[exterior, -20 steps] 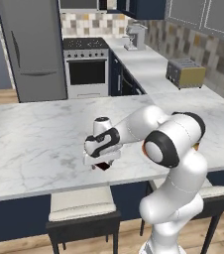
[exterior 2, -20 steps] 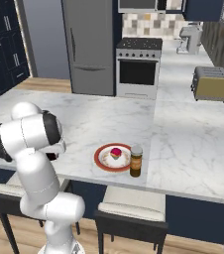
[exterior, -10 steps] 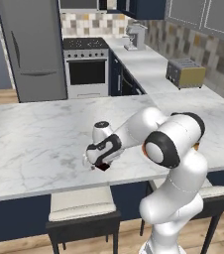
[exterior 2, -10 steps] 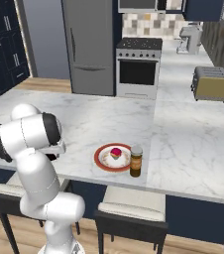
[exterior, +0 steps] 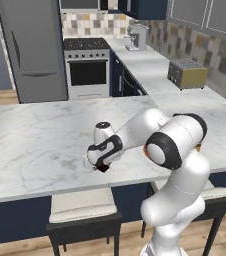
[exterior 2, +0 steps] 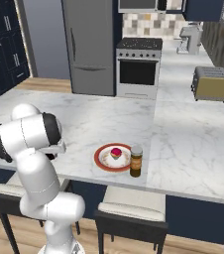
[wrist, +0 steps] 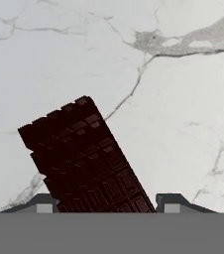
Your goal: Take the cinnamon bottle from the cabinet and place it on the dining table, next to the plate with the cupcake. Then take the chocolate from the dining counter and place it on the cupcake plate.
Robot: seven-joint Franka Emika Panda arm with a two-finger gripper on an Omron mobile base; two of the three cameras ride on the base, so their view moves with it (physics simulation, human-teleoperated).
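Since the bottle already stands by the plate, what remains is the chocolate, and these lines take the plate as the landmark.

Plate: the red-rimmed plate (exterior 2: 104, 164) sits near the front edge of the marble bench (exterior 2: 183, 149) with the cupcake (exterior 2: 116, 153) at its middle, which leaves bare room around the cake for a second item.

Bottle: the cinnamon bottle (exterior 2: 136, 160) stands upright just beside the plate, on the side away from the arm; this half of the task looks finished.

Chocolate: the chocolate (wrist: 84, 156) is a dark ridged bar lying flat on the bench, well apart from the plate toward the arm's side. In the left base view it shows as a dark corner (exterior: 103, 168) under the hand, close to the front edge.

End effector: the end effector (wrist: 104, 204) is low over the bar, one fingertip (wrist: 43, 203) on each side of its near end. The jaws look spread a little wider than the bar; I cannot tell whether they touch it yet, and nothing is lifted.

Why so: the bar lies at a slant to the fingers, so the straddle sets up a squeeze across its narrow width.

Risk: I judge a thin flat bar may slip or pivot if pinched only at its end.
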